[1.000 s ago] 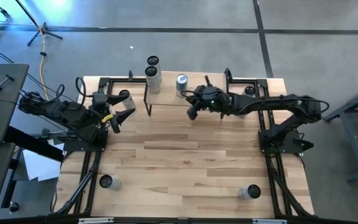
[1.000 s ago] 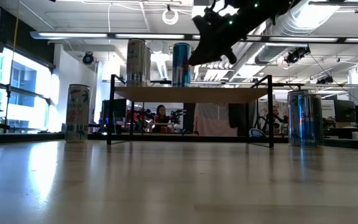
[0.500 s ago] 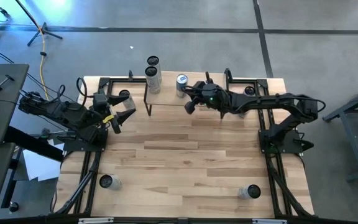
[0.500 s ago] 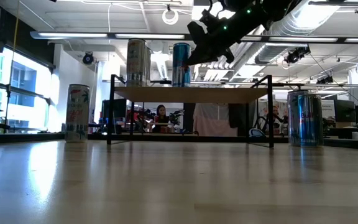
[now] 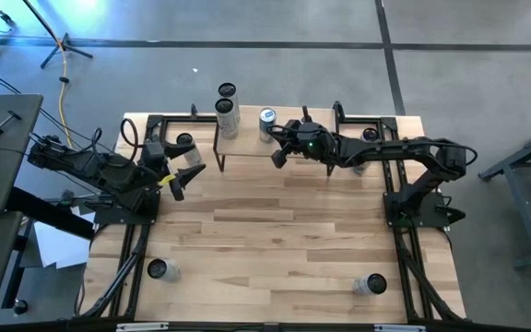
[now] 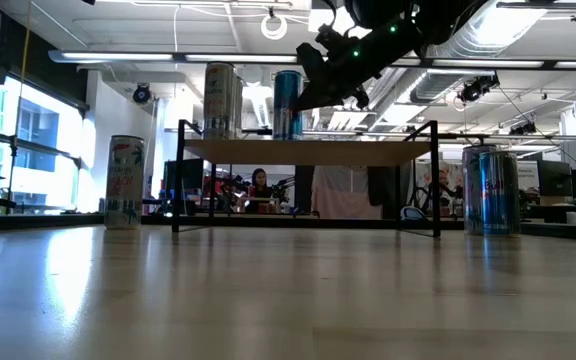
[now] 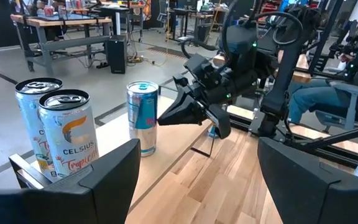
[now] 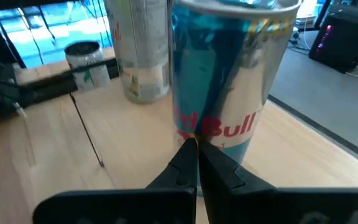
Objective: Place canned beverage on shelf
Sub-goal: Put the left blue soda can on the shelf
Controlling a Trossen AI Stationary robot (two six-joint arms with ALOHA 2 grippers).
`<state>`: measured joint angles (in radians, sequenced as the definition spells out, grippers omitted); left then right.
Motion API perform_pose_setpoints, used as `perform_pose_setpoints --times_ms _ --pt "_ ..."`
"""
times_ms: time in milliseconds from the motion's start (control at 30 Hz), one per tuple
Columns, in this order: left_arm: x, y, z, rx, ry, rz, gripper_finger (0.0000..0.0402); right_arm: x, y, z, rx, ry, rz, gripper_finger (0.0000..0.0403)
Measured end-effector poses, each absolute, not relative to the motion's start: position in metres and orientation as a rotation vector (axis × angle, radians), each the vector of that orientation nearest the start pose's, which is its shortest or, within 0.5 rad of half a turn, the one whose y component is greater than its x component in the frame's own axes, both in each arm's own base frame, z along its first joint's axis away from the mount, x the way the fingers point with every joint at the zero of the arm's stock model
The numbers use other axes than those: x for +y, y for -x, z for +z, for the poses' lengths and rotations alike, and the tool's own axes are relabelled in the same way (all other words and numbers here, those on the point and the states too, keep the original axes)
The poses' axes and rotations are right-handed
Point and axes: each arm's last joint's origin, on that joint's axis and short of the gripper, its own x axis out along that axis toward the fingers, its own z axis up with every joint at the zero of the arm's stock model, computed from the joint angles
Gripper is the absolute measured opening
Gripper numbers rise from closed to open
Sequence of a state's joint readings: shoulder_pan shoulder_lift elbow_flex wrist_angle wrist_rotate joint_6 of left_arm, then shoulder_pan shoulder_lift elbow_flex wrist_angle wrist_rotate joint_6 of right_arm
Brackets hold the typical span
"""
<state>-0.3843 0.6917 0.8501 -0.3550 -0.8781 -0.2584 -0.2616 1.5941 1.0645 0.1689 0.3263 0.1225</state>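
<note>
A blue and silver Red Bull can (image 5: 267,117) stands upright on the shelf (image 5: 293,146), a small light-wood board on black legs at the table's far edge. In the low view the can (image 6: 287,104) shows on the board (image 6: 308,151). My right gripper (image 5: 277,158) is shut, its tips against the can's side (image 8: 219,127). My left gripper (image 5: 184,175) hangs open near the table's left edge, left of the shelf, with nothing between its fingers (image 7: 194,180). My right gripper has its shut fingertips (image 8: 194,149) against the can's side wall at about mid-height (image 7: 154,118). It comes from the table's right and near side, slanting a little downward. The can stands upright with its base on the shelf.
Two white Celsius cans (image 7: 67,134) (image 7: 37,115) stand at the shelf's left end. One can (image 6: 125,182) is on the table left of the shelf, others (image 6: 488,190) to its right. Two more (image 5: 159,269) (image 5: 371,284) stand near the front edge.
My right gripper has gone toward the table's far edge and left, up to the blue can, and has tipped its fingers a little further down.
</note>
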Motion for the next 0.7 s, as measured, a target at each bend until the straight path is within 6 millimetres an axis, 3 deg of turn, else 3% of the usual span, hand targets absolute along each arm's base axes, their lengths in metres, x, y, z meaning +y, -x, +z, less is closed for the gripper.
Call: perform_pose_setpoints --times_ms 400,700 --pt "-0.031 -0.136 0.351 0.109 0.126 0.51 0.0296 -0.121 -0.34 0.262 0.299 -0.107 -0.573 0.0" --pt "-0.031 -0.136 0.351 0.108 0.126 0.51 0.0296 -0.122 -0.342 0.267 0.247 -0.129 -0.524 0.0"
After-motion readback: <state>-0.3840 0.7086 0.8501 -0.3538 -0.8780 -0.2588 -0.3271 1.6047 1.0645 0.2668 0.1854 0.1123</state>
